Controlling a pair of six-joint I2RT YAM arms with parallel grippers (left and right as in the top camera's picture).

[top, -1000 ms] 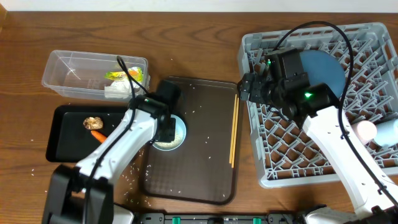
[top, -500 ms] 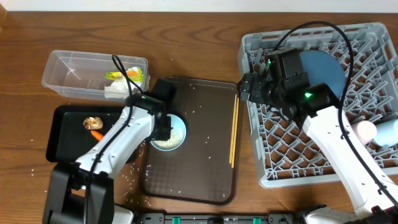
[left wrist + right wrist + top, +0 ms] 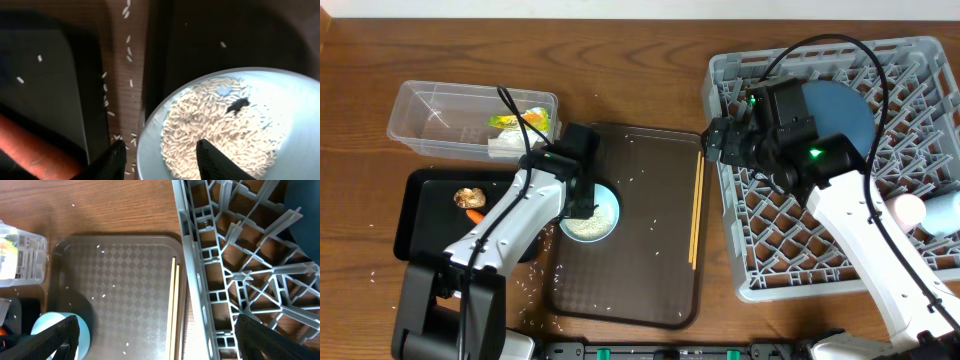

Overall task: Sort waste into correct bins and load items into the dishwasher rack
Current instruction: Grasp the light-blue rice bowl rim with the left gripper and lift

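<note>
While the left gripper (image 3: 161, 145) hangs low over the bowl (image 3: 295, 115), its two fingers stand apart astride the near rim, one inside above the rice (image 3: 210, 125) and one outside, with nothing clamped between them. The bowl sits at the left edge of the brown tray (image 3: 650, 250), where a pair of chopsticks (image 3: 696, 210) lies along the right edge. Loose grains dot the tray and the table (image 3: 620, 60).

To the left, the black tray (image 3: 430, 220) holds a carrot (image 3: 477, 216) and a brown lump (image 3: 470, 197). Behind it, the clear tub (image 3: 440, 115) contains a green-yellow wrapper (image 3: 510, 122) and crumpled paper (image 3: 510, 145).

The right gripper (image 3: 156, 319) hovers over the left wall of the grey rack (image 3: 725, 200), its fingers spread wide and empty. In the rack a blue plate (image 3: 840, 115) stands at the back, and a pink cup (image 3: 907, 210) sits beside a light-blue cup (image 3: 945, 215) at the right side.
</note>
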